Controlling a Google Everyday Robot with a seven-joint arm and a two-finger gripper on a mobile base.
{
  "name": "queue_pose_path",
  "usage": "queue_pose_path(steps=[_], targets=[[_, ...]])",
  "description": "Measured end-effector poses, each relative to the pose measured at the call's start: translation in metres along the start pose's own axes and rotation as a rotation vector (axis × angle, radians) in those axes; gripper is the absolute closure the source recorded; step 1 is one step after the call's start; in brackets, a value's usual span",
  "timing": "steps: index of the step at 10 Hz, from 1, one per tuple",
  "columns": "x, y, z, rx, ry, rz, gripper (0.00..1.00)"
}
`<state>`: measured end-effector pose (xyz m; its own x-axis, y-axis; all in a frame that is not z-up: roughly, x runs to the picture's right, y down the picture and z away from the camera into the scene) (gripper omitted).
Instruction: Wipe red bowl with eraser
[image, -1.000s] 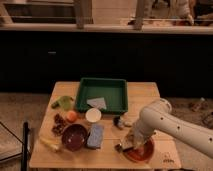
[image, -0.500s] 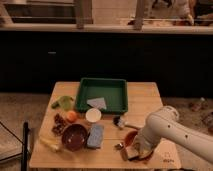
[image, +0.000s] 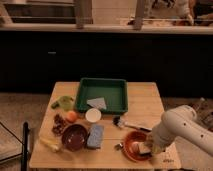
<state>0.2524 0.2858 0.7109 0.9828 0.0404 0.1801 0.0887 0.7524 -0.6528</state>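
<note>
The red bowl (image: 131, 144) sits near the front right corner of the wooden table (image: 142, 105), partly covered by my arm. My gripper (image: 146, 148) reaches down into the bowl from the right, on its right half. A small pale block, the eraser (image: 144, 149), shows at the gripper's tip inside the bowl, resting against the bowl's inner surface. The white arm (image: 181, 127) hides the bowl's right rim.
A maroon-brown bowl (image: 74, 137) and a light-blue pad (image: 95, 136) lie front left. A green tray (image: 101, 94) with a grey-blue cloth (image: 97, 103) stands at the back. A white cup (image: 92, 115), an orange (image: 72, 116), a brush (image: 128, 124) and green item (image: 62, 102) lie around.
The arm has swung to the right over the red bowl, and the gripper has shifted toward the bowl's right side. The other objects have not moved.
</note>
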Motion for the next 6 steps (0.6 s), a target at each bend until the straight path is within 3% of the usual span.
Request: queue_pose_path(steps=[4, 6], targets=[[-0.003, -0.031, -0.009, 0.044, 0.0, 0.019, 1.0], [-0.02, -0.046, -0.009, 0.05, -0.003, -0.007, 1.0]])
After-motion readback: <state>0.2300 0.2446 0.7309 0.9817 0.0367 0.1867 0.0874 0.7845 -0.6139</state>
